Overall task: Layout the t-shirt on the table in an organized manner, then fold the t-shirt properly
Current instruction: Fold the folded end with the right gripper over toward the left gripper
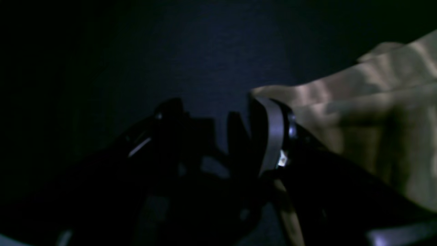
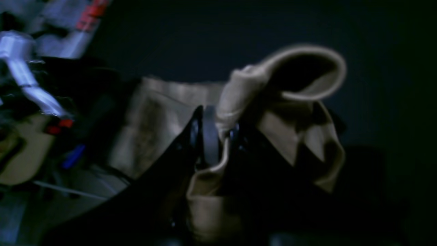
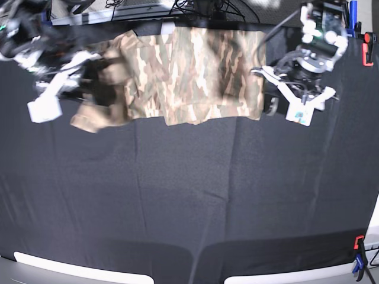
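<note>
The camouflage t-shirt lies spread along the far edge of the black table, with its left part bunched and lifted. My right gripper is at that bunched end, blurred. In the right wrist view it is shut on a fold of the t-shirt, and a sleeve curls up above the fingers. My left gripper sits at the shirt's right edge. In the left wrist view it is open over bare table, with the t-shirt just beside its right finger.
Red-and-black clamps sit at the table's right edge and near right corner. Cables and equipment lie behind the far edge. Clutter and a red clamp show at the left of the right wrist view.
</note>
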